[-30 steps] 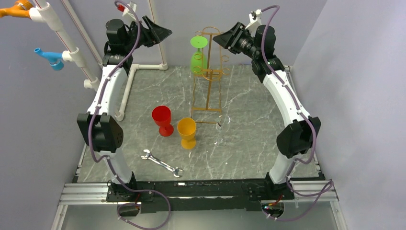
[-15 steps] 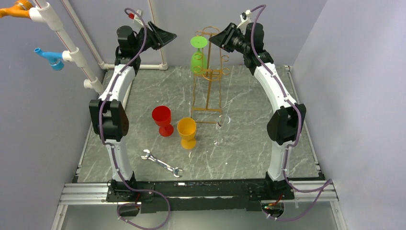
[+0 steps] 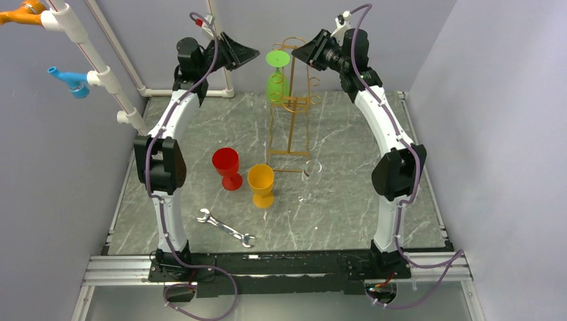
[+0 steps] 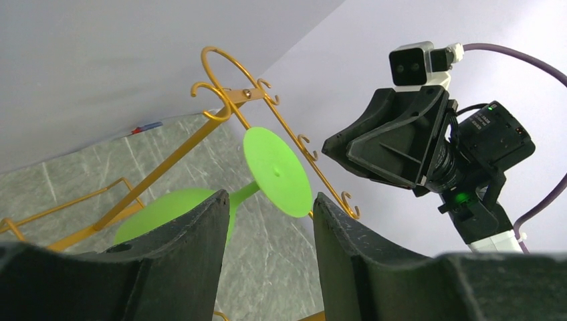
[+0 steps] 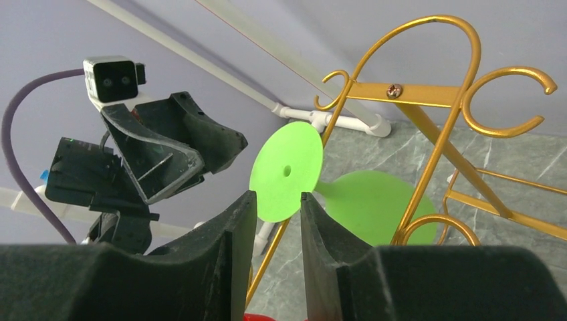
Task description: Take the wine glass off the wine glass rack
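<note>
The gold wire wine glass rack [image 3: 292, 100] stands at the back middle of the table. A green wine glass [image 3: 275, 80] hangs upside down on its left side, foot up. My left gripper [image 3: 253, 53] is open and empty, just left of the glass's foot. My right gripper [image 3: 299, 55] is open and empty, just right of the rack's top. In the left wrist view the gripper [image 4: 271, 200] faces the green glass [image 4: 277, 170] and the rack [image 4: 220, 114]. In the right wrist view the gripper [image 5: 277, 197] points at the glass's foot [image 5: 287, 170] beside the rack [image 5: 428, 93].
A red cup [image 3: 226, 165], an orange cup [image 3: 261, 182] and a clear wine glass [image 3: 309, 180] stand in front of the rack. A wrench [image 3: 226, 228] lies near the front. A white pipe frame [image 3: 100, 67] runs along the left and back.
Both grippers have moved inward toward the top of the rack; the left one moved right the most. The green glass has not moved.
</note>
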Controlling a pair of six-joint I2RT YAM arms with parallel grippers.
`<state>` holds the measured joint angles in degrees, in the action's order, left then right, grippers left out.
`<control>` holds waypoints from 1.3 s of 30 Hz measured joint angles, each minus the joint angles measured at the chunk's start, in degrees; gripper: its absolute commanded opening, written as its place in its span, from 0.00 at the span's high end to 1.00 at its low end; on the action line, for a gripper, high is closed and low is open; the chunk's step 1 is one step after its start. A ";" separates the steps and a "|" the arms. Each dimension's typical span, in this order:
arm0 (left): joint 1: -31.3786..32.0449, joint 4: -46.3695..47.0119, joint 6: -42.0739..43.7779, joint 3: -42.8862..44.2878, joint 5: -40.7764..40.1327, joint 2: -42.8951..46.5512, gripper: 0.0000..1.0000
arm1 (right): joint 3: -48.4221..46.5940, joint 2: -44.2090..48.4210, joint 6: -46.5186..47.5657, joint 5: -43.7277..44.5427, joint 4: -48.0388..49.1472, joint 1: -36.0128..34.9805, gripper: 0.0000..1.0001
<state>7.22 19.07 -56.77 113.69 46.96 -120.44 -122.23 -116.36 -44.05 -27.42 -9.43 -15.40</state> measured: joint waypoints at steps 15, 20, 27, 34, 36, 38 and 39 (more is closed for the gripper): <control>1.88 -0.74 0.37 2.10 0.17 -0.70 0.50 | -0.42 -1.18 -0.15 -0.15 -0.35 -0.02 0.73; 2.05 -2.19 0.87 3.96 0.17 -2.12 0.51 | -0.52 -1.18 -0.15 -0.17 -0.39 -0.02 0.73; 3.08 -5.51 2.54 6.03 0.15 -4.17 0.51 | -0.50 -1.18 -0.17 -0.22 -0.33 -0.02 0.74; 3.69 -6.93 2.71 7.21 0.17 -4.35 0.52 | 0.02 -1.18 -0.55 -0.76 0.04 0.00 0.73; 3.76 -6.97 2.84 7.61 0.15 -4.35 0.53 | 0.13 -1.18 -0.59 -1.16 0.04 0.00 0.73; 3.76 -7.56 3.13 8.13 0.13 -4.42 0.54 | 0.22 -1.18 -0.63 -1.33 0.07 -0.02 0.73; 3.76 -7.76 3.19 8.41 0.07 -4.52 0.54 | 0.28 -1.18 -0.68 -1.44 0.20 -0.02 0.74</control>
<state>10.98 11.31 -53.58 122.10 47.03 -124.97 -121.95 -117.54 -44.73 -28.86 -9.23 -15.42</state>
